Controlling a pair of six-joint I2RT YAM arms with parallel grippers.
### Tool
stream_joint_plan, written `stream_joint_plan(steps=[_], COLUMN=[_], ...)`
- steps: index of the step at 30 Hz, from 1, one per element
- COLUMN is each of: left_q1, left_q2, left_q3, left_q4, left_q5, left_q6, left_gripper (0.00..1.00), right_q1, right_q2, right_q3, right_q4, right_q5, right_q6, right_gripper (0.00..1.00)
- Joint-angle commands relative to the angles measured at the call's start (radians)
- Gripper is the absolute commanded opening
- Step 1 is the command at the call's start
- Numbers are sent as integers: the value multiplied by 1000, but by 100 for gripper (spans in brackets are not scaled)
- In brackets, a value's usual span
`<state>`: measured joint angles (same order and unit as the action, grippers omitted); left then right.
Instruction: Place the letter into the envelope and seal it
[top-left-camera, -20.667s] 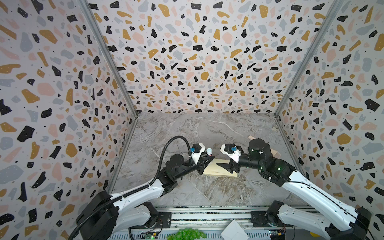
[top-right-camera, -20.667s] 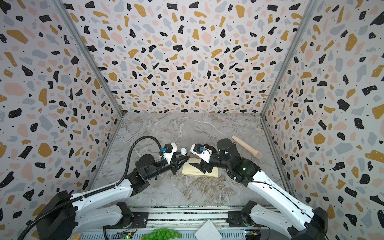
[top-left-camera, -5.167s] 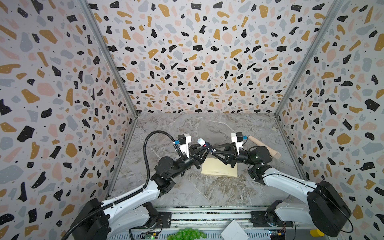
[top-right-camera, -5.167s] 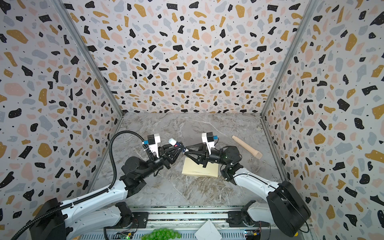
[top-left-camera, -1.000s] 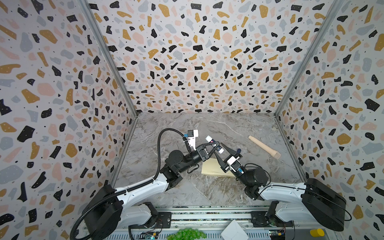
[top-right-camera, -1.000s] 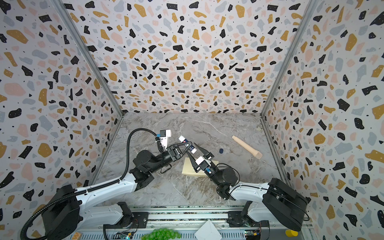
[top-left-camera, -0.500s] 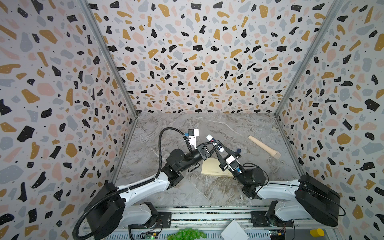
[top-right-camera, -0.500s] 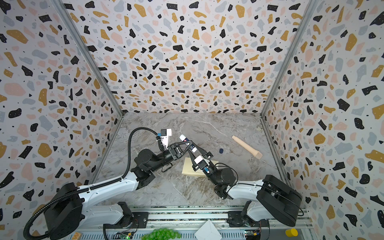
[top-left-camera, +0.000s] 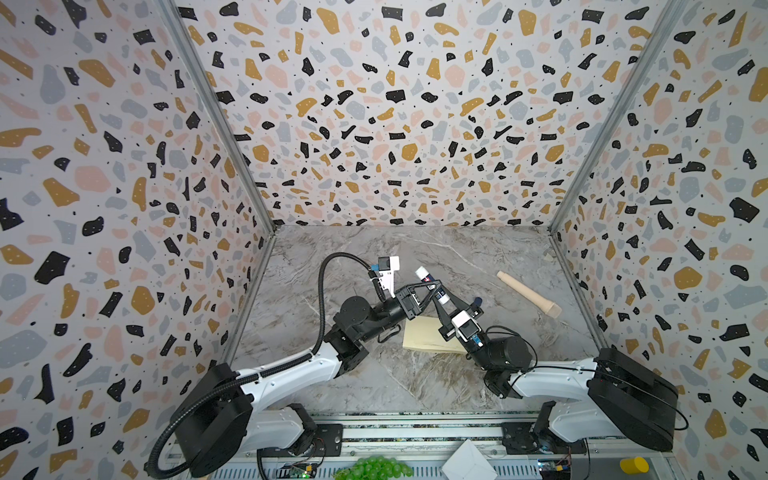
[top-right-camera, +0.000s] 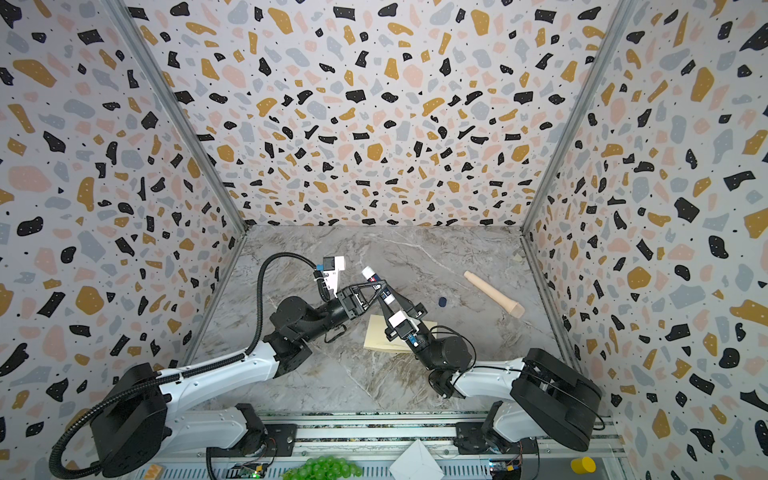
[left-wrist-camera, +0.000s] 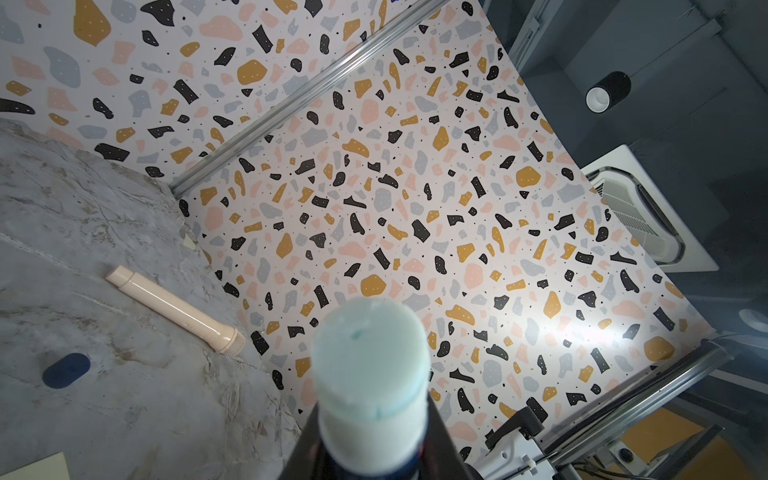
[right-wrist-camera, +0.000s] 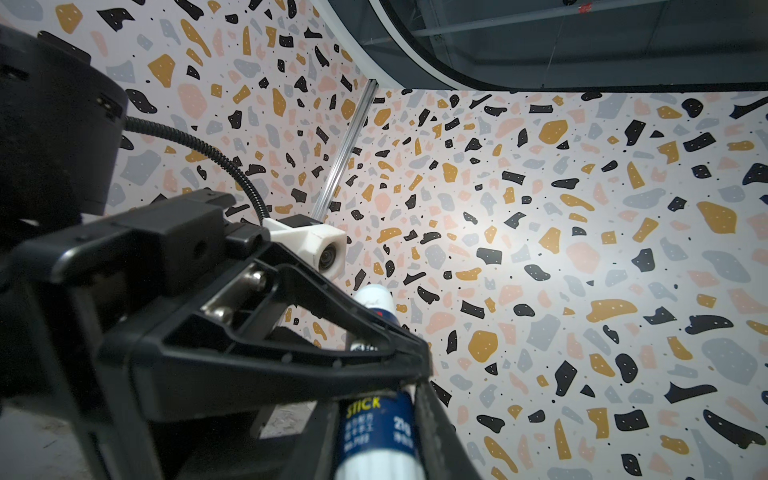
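1. Pinches the glue stick (top-left-camera: 423, 274) about halfway along with the left end effector (top-left-camera: 434, 287), well above the counter (top-left-camera: 415, 395); presses its dark fingers against both sides of the tube in the left wrist view.
2. Grips the same stick lower down with the right end effector (top-left-camera: 451, 305), which reaches up from the near right; squeezes the blue label from both sides in the right wrist view.
3. Holds the stick tilted, bare pale tip pointing up and toward the far left, base toward the near right.
4. Has the envelope (top-left-camera: 419, 338) lying flat on the counter near the middle, below the two end effectors, its right part hidden behind the right wrist in both top views.
5. Has a small dark blue cap (top-left-camera: 478, 301) lying on the counter just right of the right end effector, past the envelope's far right corner.
6. Has a beige rod (top-left-camera: 528, 293) lying aslant farther right, well apart from the cap, thick end toward the right wall.
7. Shows green grapes (top-left-camera: 376, 467) and a white folded paper (top-left-camera: 467, 463) by the near rail, off the counter.
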<state>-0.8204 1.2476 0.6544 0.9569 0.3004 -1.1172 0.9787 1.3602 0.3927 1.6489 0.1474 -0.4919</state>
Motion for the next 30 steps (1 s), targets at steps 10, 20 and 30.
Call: stream_joint_plan(steps=[10,20,30], left_q1=[-13,-13,-23], left_q2=[-160,-190,-95], left_q3=[116,151,108], left_q4=[-402,-667,-676], left_q5=[-114,-194,-153], left_q6=[498,848,996], left_gripper=[78,84,86], right_q1=[-29,-197,-255], right_q2=[-238,-437,-326], right_q3=[-35,128,368], right_q4=[-423,-1200,-1859], right_q5=[103,145,346], right_q6=[154,495,709], right_gripper=[0,0,0])
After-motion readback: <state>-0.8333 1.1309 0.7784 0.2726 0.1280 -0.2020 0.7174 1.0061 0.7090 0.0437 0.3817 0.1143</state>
